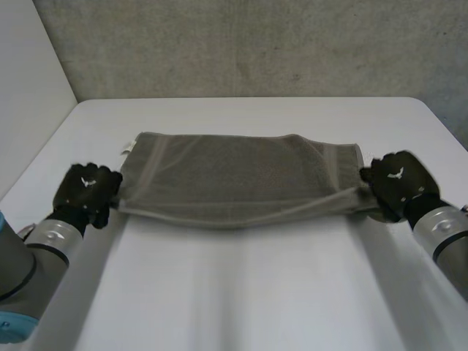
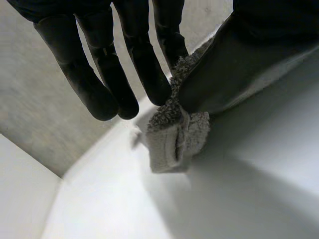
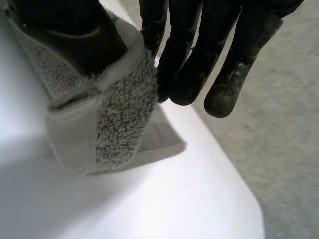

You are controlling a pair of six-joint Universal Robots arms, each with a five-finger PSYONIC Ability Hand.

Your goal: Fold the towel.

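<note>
The grey towel (image 1: 234, 179) lies across the middle of the white table (image 1: 241, 292). The left hand (image 1: 88, 191) pinches one end and the right hand (image 1: 398, 183) pinches the other. A rough grey wall (image 1: 256, 44) stands behind the table.

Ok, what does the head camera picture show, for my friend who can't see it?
A grey towel is stretched wide between two black robot hands over a white table. The left hand holds one near corner and the right hand holds the other, and the near edge sags in the middle.
</note>
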